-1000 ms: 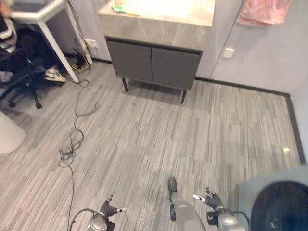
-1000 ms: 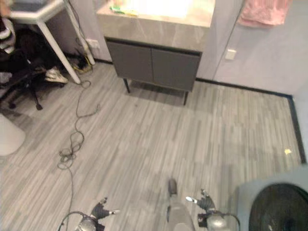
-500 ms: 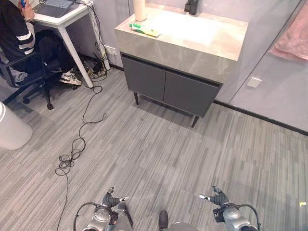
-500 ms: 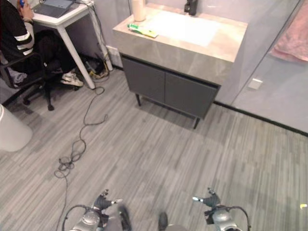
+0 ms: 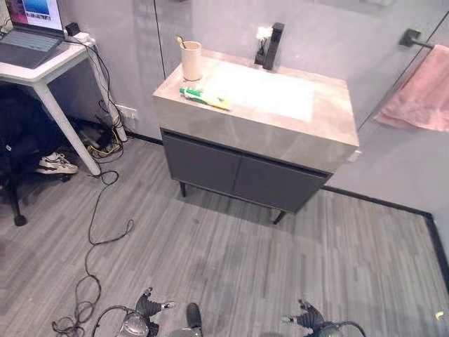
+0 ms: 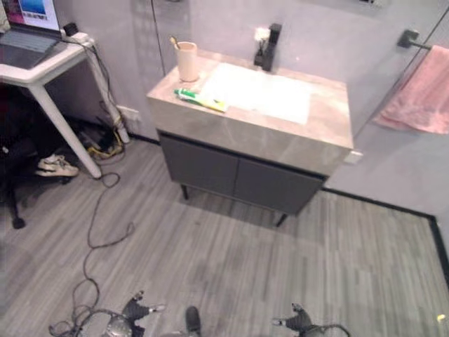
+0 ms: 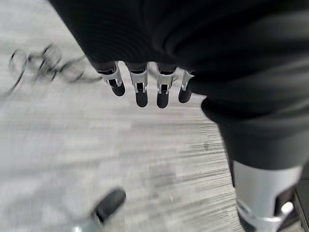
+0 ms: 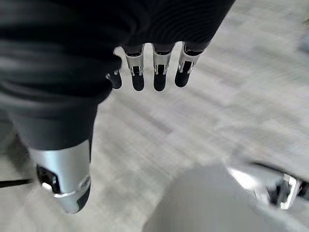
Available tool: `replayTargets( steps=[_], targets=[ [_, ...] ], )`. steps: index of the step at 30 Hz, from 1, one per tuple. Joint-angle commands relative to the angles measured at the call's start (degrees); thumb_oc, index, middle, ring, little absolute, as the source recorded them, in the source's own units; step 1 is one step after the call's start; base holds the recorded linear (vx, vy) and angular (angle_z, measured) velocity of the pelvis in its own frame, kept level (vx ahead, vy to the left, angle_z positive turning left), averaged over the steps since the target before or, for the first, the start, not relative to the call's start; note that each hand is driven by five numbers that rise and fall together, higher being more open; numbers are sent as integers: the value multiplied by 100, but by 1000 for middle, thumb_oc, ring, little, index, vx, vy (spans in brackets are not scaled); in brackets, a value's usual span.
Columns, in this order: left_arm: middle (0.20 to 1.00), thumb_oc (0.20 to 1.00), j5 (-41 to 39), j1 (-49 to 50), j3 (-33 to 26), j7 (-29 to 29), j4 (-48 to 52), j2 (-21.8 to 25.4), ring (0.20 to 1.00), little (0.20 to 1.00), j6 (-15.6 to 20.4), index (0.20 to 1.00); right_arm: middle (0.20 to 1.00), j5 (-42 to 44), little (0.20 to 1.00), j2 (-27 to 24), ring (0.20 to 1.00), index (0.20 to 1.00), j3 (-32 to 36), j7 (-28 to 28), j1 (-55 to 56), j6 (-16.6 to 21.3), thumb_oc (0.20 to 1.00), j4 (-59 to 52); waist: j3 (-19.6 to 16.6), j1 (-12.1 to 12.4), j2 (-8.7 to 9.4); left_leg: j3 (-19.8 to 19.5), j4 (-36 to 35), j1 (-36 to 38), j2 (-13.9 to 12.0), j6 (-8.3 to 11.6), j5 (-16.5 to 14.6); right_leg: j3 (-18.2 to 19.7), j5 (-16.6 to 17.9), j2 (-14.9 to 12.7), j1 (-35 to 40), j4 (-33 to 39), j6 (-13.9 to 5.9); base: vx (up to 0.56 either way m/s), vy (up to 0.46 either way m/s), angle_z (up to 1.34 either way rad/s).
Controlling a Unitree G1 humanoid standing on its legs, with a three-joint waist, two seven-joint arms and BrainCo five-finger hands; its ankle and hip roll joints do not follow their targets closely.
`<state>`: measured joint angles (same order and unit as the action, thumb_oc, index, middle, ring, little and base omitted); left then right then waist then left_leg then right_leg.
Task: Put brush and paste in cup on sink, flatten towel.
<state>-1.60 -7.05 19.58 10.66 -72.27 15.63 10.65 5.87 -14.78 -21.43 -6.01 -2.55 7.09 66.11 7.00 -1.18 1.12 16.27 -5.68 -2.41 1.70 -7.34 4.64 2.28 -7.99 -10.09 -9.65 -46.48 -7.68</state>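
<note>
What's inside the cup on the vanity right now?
The cup stands at the counter's back left corner with one thin handle sticking up past its rim, likely the brush. The cup's own side hides its inside. The green paste tube lies on the counter in front of it.

An open laptop with a lit screen (image 5: 31, 28) sits on a white desk with slanted legs (image 5: 49, 77). A white-and-black sneaker (image 5: 56, 163) lies beneath it. The grey wood-grain plank floor (image 5: 231, 260) spreads before a dark grey two-door cabinet (image 5: 242, 179).

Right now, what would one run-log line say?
hands: left, right open, low, empty | toothpaste flat beside cup | towel bunched on bar
</note>
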Motion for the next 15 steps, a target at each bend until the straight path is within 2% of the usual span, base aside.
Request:
replayTargets(
  steps=[1,2,3,4,5,6,7,9,10,12,13,15],
  targets=[
    [1000,1000,101,51,-153,-18,83,179,1000,1000,32,1000,1000,4,1000,-175,1000,1000,108,5,-319,84,1000,-251,330,-21,-144,364,223,67,-378,658,41,-852,1438,247,77,1480,-4,231,168,-29],
    [1000,1000,100,47,-160,-37,70,178,1000,1000,15,1000,1000,11,1000,-178,1000,1000,105,0,-320,81,1000,-291,341,-74,-181,361,167,197,-363,678,2,-1268,1334,155,22,1664,11,425,242,-34],
    [1000,1000,117,25,-125,-78,89,171,1000,1000,15,1000,1000,19,1000,-190,1000,1000,80,6,-323,92,1000,-358,389,-206,-225,306,115,407,-328,715,-102,-1339,981,455,-344,1926,24,288,123,-29],
    [1000,1000,117,26,-125,-78,89,170,1000,1000,15,1000,1000,20,1000,-192,1000,1000,79,6,-322,91,1000,-360,394,-213,-221,301,117,413,-323,715,-107,-1343,966,447,-341,1911,24,461,74,-22],
    [1000,1000,239,-10,-106,-85,41,149,1000,1000,27,1000,1000,142,1000,-185,1000,1000,141,-21,-268,119,1000,-422,350,-337,-132,301,105,606,-209,767,-289,-1233,1026,593,-414,2995,21,274,3,13],
    [1000,1000,240,-7,-105,-84,41,147,1000,1000,27,1000,1000,141,1000,-187,1000,1000,141,-22,-263,119,1000,-425,384,-345,-141,290,105,651,-218,770,-304,-1246,1020,600,-357,3013,17,418,10,41],
    [1000,1000,271,2,-112,-82,23,116,1000,1000,42,1000,1000,167,1000,-186,1000,1000,182,-62,-246,113,1000,-365,370,-383,-112,294,74,766,-166,789,-380,-1197,1196,641,-384,3609,-7,370,-24,42],
    [1000,1000,335,-2,-121,-109,-27,16,1000,1000,42,1000,1000,171,1000,-134,1000,1000,304,-104,-188,102,1000,-268,318,-514,-53,265,68,946,-117,895,-564,-1238,1794,414,-786,4507,-204,438,-55,7],
    [1000,1000,335,-3,-119,-108,-29,12,1000,1000,44,1000,1000,171,1000,-136,1000,1000,305,-104,-187,104,1000,-265,319,-523,-74,253,68,952,-133,897,-575,-1258,1815,429,-753,4553,-209,278,-56,5],
    [1000,1000,367,1,-98,-119,-24,-38,1000,1000,43,1000,1000,115,1000,-131,1000,1000,322,-119,-165,75,1000,-301,342,-578,-83,173,68,1125,-133,948,-724,-1382,1934,249,-870,4711,-288,359,-76,32],
    [1000,1000,406,32,-50,-133,-51,-104,1000,1000,26,1000,1000,85,1000,-138,1000,1000,324,-110,-133,56,1000,-233,298,-599,-42,133,68,1384,-72,968,-907,-1388,2028,232,-700,4732,-256,361,-74,46],
    [1000,1000,437,36,-48,-132,-107,-150,1000,1000,-4,1000,1000,57,1000,-153,1000,1000,316,-110,-128,46,1000,-180,262,-601,-69,68,79,1543,-79,990,-925,-1370,2057,270,-603,4696,-203,372,-88,24]
  ],
)
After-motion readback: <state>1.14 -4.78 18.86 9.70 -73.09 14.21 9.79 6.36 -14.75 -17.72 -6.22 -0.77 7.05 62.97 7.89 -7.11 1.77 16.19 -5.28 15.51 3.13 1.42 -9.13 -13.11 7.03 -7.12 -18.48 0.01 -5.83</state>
